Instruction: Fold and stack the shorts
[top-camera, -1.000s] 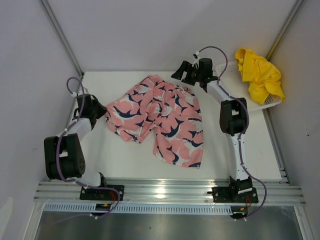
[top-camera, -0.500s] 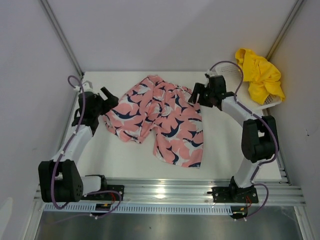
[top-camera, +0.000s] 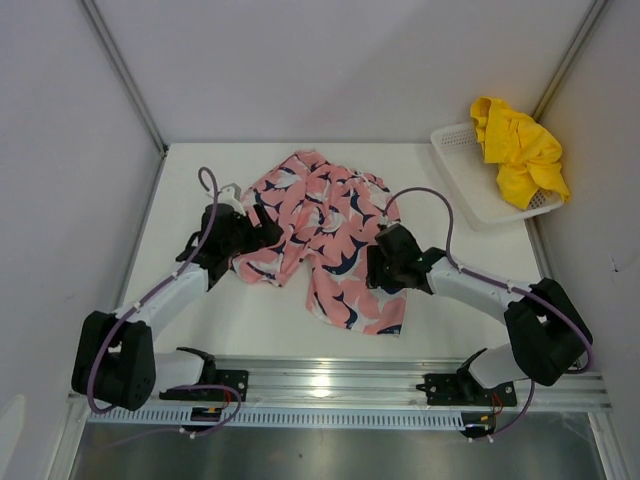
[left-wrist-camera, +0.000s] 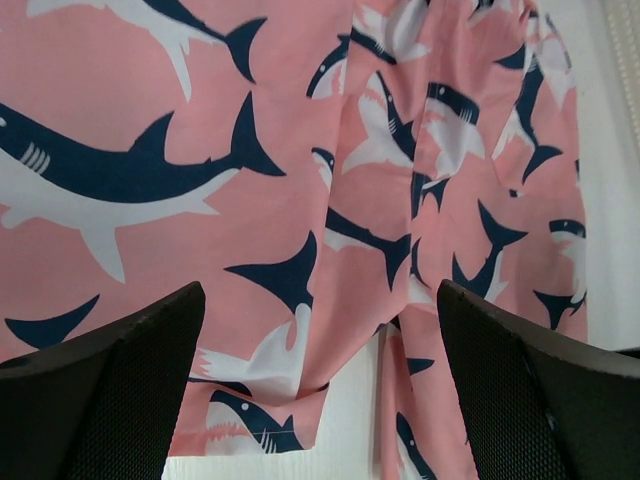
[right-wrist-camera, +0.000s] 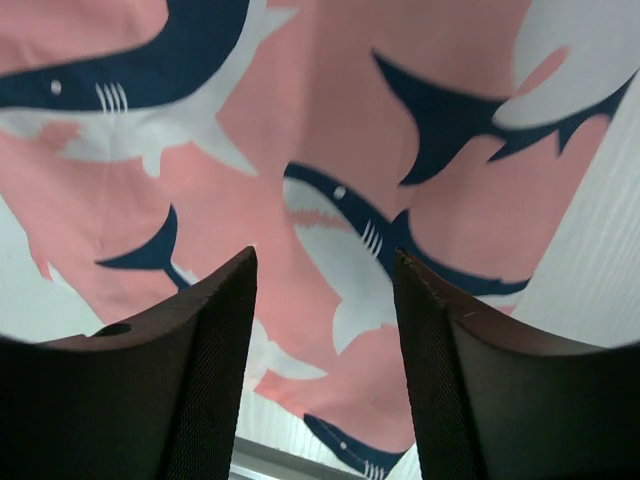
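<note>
the pink shorts (top-camera: 325, 225), printed with navy-and-white sharks, lie spread and rumpled at the centre of the white table (top-camera: 470, 300). the left gripper (top-camera: 258, 235) is positioned over the garment's left edge, fingers set wide apart and holding nothing. the right gripper (top-camera: 383, 266) is positioned over the right leg, fingers likewise apart, fabric showing between them. the yellow shorts (top-camera: 520, 145) sit bunched in the white mesh basket (top-camera: 465, 175) at the far right corner, draped over its far rim.

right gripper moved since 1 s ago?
Yes. The right gripper swung away from the basket, toward the near edge, now over the pink shorts.
</note>
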